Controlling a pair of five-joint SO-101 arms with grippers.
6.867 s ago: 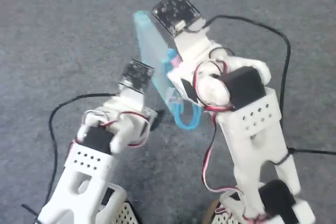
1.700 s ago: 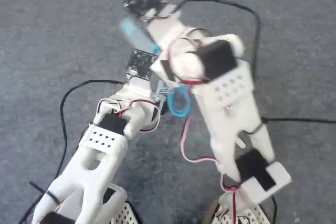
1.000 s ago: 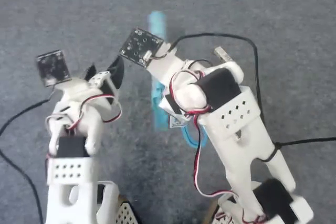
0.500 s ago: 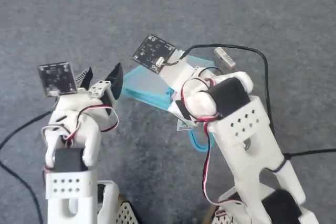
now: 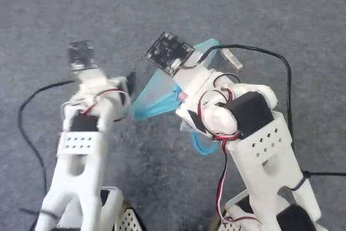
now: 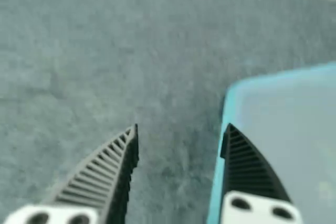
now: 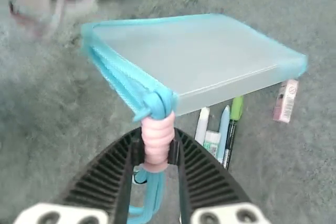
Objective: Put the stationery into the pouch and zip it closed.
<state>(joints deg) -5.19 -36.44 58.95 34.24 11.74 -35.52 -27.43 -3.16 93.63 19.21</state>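
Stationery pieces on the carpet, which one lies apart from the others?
The small pink piece. It lies alone, off to one side of the white, blue and green pens, which lie bunched side by side.

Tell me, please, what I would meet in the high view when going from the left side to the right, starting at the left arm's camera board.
Camera board → left claw → pouch → small labelled stick.
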